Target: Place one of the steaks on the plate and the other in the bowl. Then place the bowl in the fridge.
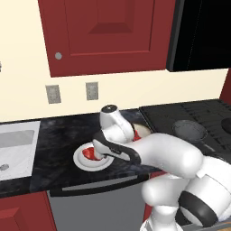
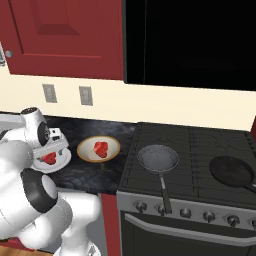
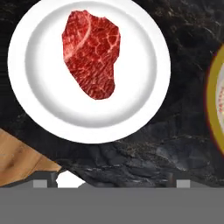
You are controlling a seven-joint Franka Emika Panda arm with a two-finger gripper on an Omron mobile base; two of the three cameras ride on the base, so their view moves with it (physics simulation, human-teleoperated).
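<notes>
Showing marbled steak (image 3: 91,54) on plate (image 3: 144,105); right base view adds bowl (image 2: 85,152).

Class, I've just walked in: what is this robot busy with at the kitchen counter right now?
The arm hangs over the black counter beside the stove. One steak lies on the white plate, straight below the hand camera. The other steak sits in the tan bowl next to the plate. The tool holds nothing that can be seen. The bowl has not yet gone to the fridge.
</notes>
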